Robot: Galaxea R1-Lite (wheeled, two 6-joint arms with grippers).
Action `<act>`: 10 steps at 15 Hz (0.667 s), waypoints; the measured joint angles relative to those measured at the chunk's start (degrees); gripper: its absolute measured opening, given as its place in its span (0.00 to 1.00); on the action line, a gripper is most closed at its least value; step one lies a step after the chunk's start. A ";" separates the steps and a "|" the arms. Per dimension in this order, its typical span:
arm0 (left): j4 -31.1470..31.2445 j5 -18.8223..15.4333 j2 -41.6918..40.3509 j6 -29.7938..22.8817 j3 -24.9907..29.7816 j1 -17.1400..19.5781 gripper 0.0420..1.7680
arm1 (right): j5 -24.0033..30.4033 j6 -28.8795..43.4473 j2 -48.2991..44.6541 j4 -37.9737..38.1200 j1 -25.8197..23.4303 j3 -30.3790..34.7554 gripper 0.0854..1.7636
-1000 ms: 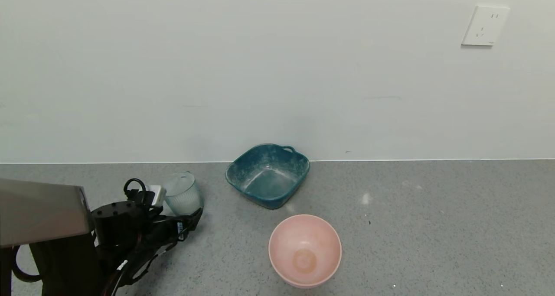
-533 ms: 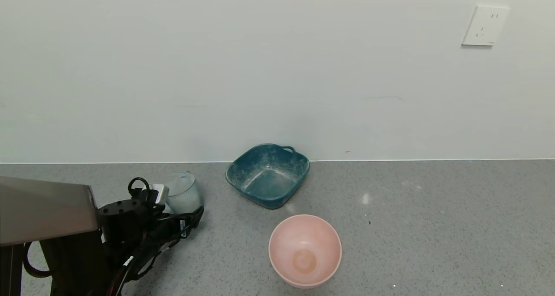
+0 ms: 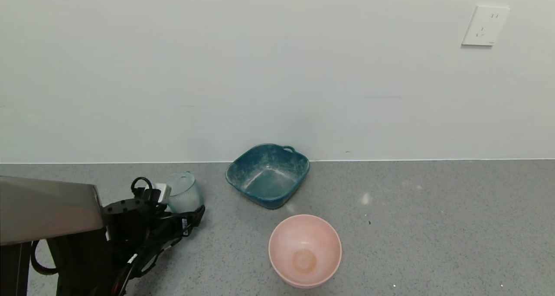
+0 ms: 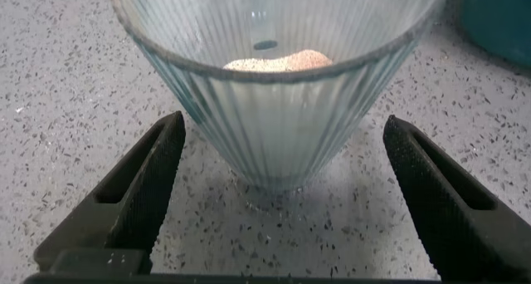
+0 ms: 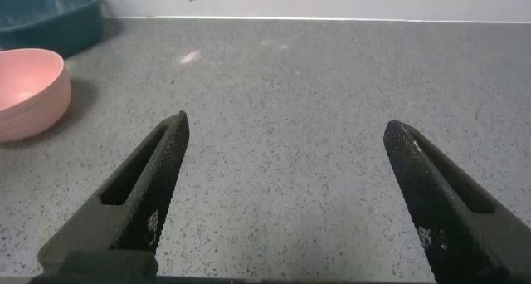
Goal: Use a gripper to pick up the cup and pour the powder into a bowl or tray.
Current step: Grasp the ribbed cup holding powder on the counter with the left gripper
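The ribbed translucent cup stands upright on the grey counter at the left, with pale powder heaped inside it. My left gripper is open, low over the counter, with one black finger on each side of the cup's narrow base and a gap on both sides. In the head view the left gripper reaches in from the lower left. The pink bowl sits near the front centre, also seen as the pink bowl in the right wrist view. My right gripper is open over bare counter, out of the head view.
A dark teal tray with a small handle stands against the wall, right of the cup and behind the bowl. A metal-faced box fills the lower left corner. A wall socket is at the upper right.
My left arm has slid forward and to the right, bringing the open fingers further alongside the cup. The cup, bowl and tray have not moved.
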 joint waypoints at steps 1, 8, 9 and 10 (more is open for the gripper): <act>-0.02 -0.02 0.06 0.00 -0.32 0.00 0.97 | 0.02 0.00 0.00 0.00 0.00 0.00 0.97; 0.00 -0.06 1.13 0.01 -3.04 0.37 0.97 | 0.00 0.00 0.00 0.00 0.00 0.00 0.97; 0.00 -0.04 1.24 0.00 -3.28 0.37 0.97 | 0.02 0.00 0.00 0.00 0.00 0.00 0.97; -0.02 -0.02 1.33 0.01 -3.64 0.37 0.97 | 0.02 0.00 0.00 -0.02 0.00 0.00 0.97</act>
